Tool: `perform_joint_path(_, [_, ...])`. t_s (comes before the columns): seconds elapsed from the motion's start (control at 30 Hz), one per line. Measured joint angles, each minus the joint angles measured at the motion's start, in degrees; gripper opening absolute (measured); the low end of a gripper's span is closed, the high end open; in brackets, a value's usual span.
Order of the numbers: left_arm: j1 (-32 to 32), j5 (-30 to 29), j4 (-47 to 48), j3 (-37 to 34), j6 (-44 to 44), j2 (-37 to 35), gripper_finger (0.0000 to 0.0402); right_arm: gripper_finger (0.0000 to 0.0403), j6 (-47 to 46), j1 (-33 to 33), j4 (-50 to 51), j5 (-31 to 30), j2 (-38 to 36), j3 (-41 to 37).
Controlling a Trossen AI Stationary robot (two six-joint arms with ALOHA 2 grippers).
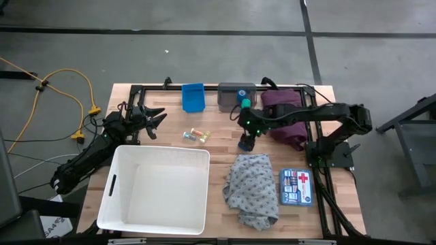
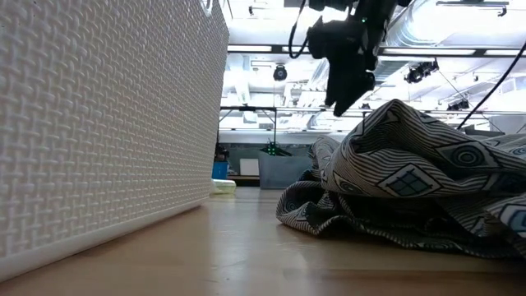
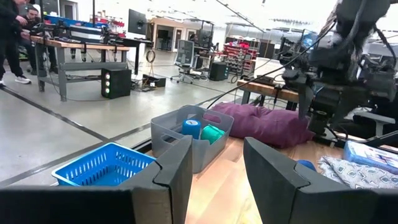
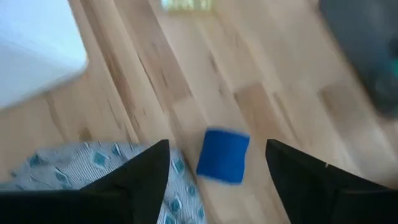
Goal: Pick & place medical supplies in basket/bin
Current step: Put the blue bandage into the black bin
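In the high view my right gripper point(image 1: 246, 138) hangs open over a small blue tape roll point(image 1: 243, 145) lying on the table between the vials and the maroon cloth. In the right wrist view the roll point(image 4: 224, 155) lies on the wood between the two spread fingers point(image 4: 217, 149), apart from both. Yellow and red vials point(image 1: 197, 135) lie on the table left of it. The grey patterned cloth point(image 1: 252, 189) lies crumpled near the roll. The maroon cloth point(image 1: 286, 117) lies under my right arm. The white basket point(image 1: 116, 184) stands near left. My left gripper point(image 1: 154, 118) is open beyond the basket's far rim.
A small blue bin point(image 1: 193, 96) and a grey bin point(image 1: 231, 92) stand at the far edge; the grey bin holds a green roll point(image 3: 212, 133) and a blue roll point(image 3: 191, 128). A first-aid box point(image 1: 296, 187) lies right of the patterned cloth.
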State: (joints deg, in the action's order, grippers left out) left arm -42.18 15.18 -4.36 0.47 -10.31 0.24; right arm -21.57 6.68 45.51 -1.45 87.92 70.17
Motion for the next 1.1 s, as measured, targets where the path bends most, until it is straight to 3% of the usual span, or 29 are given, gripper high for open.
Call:
perform_joint_path(0.27, [0.0,0.0,0.0,0.0,0.0,0.01,0.0136,0.0268,-7.24,-0.71,0.34,3.67,5.85,1.08])
perform_joint_path(0.63, [0.0,0.0,0.0,0.0,0.0,0.01,0.0136,0.0268,-2.37,-0.68,17.23,-0.2,15.93,17.23])
perform_joint_path(0.87, [-0.02,-0.02,0.0,0.0,0.0,0.01,0.0136,0.0268,-5.68,-0.26,20.13,0.25,21.64,17.42])
perform_joint_path(1.1, [0.0,0.0,0.0,0.0,0.0,0.01,0.0136,0.0268,-5.94,-0.33,19.96,-1.16,22.23,17.42])
